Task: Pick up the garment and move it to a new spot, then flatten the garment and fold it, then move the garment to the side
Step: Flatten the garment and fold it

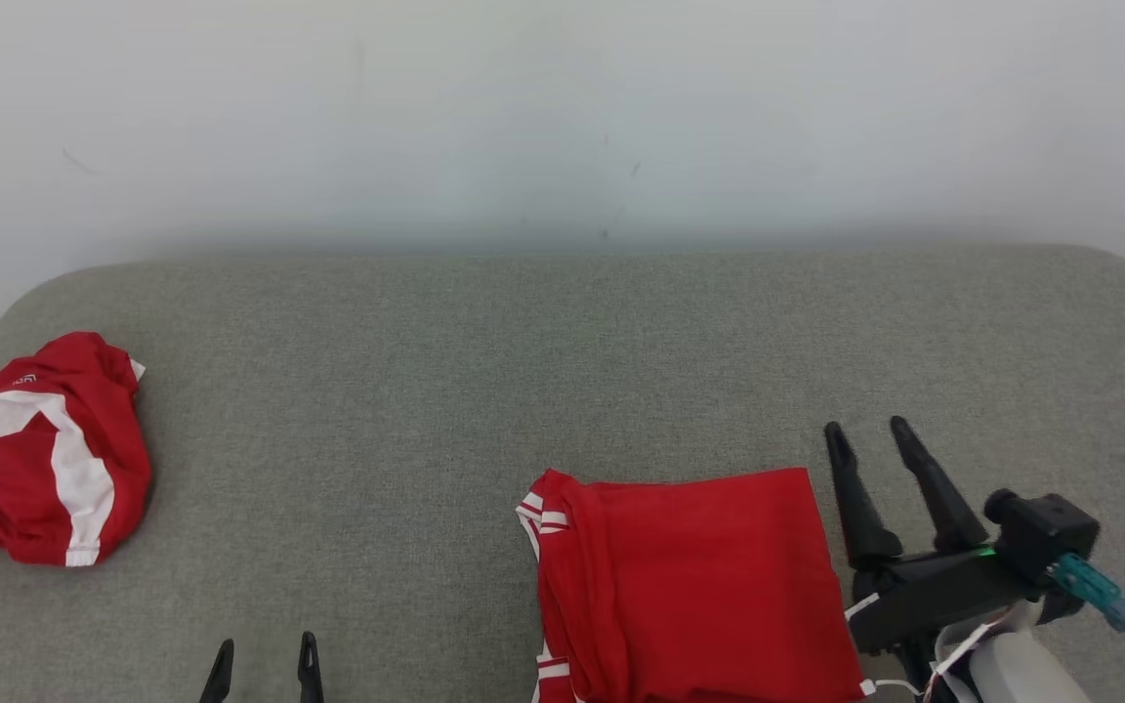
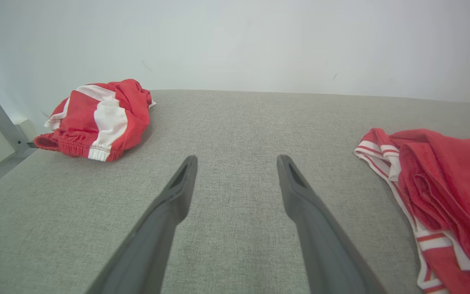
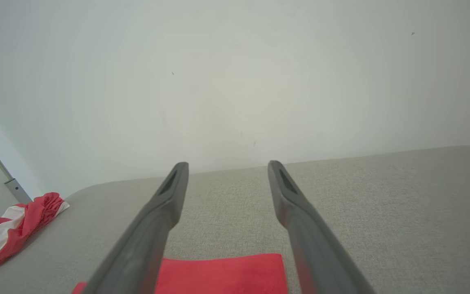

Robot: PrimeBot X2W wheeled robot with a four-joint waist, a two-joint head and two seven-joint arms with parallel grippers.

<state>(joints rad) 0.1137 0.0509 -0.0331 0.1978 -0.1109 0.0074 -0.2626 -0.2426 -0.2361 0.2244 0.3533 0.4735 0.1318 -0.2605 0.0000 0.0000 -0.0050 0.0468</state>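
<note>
A folded red garment (image 1: 694,591) with white stripes on its left edge lies flat on the grey cushioned surface (image 1: 562,342), near the front and right of centre. It lies at the right edge of the left wrist view (image 2: 447,192), and its far edge is at the bottom of the right wrist view (image 3: 222,273). My right gripper (image 1: 870,434) stands open just right of the garment, holding nothing, fingers pointing away from me. My left gripper (image 1: 265,656) is open and empty at the front, well left of the garment.
A second red and white garment (image 1: 40,454) lies crumpled at the far left edge of the surface, seen also in the left wrist view (image 2: 96,118) and the right wrist view (image 3: 10,230). A pale wall (image 1: 562,117) rises behind.
</note>
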